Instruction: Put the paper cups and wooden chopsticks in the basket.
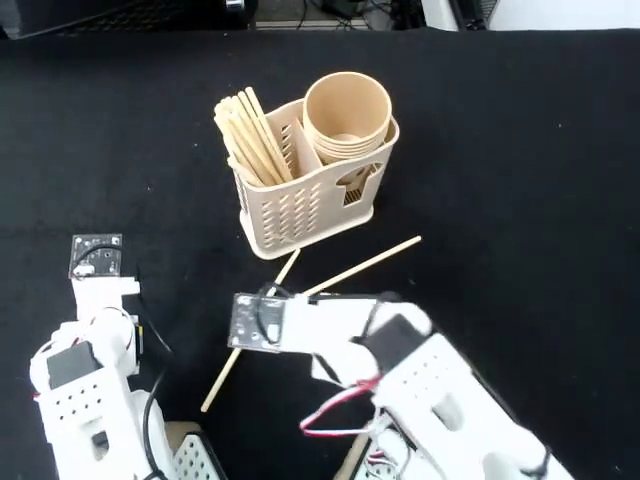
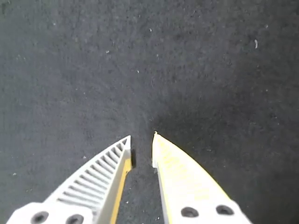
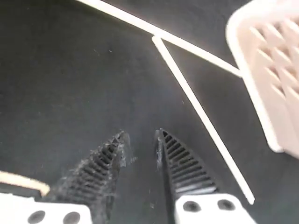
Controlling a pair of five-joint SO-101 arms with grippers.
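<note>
Grippers come first: the left gripper (image 2: 142, 140) hangs over bare black cloth (image 2: 140, 56), the right gripper (image 3: 141, 140) over one chopstick (image 1: 222, 380). Both have fingers narrowly parted and empty. That chopstick points diagonally toward the basket (image 1: 300, 215); the other chopstick (image 1: 365, 265) slants off rightward. Inside the basket, bundled chopsticks (image 1: 250, 135) lean left beside upright stacked paper cups (image 1: 346, 110).

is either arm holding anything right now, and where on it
Nothing is held. The left end effector and the right end effector are both empty above the table; loose chopsticks lie near the right one.
</note>
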